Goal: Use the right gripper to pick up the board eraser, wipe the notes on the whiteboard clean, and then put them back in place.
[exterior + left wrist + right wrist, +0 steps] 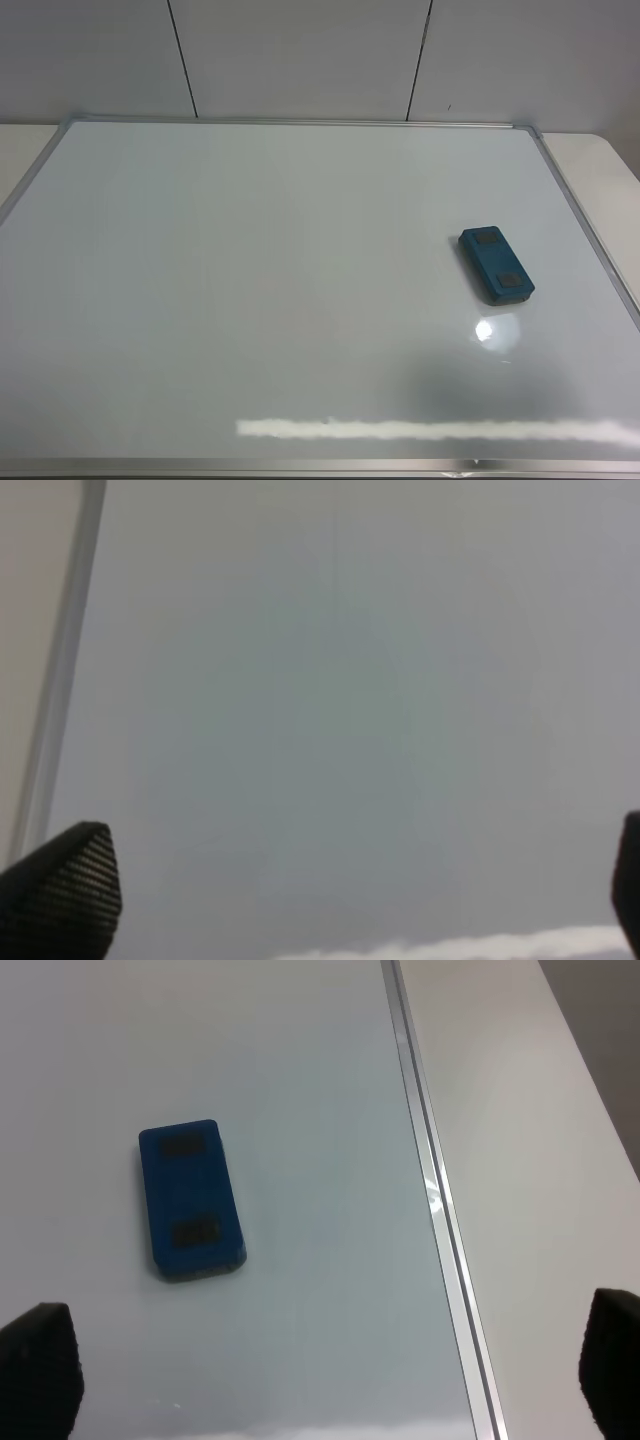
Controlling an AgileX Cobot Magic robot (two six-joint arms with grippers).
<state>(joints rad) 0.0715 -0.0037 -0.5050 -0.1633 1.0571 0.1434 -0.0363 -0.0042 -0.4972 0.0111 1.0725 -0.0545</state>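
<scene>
board eraser (496,264) lying flat on the whiteboard (250,300), right of centre, near the right frame edge, two dark patches facing up. no red marks visible on the surface. right gripper (325,1380) spread wide above the board, holding nothing, eraser (190,1200) well clear of both fingertips. left gripper (365,890) also apart and empty, though blurred, over bare board beside the silver frame (60,670).

The whiteboard (250,300) lies flat; the eraser (496,264) rests on it near its right edge.
</scene>
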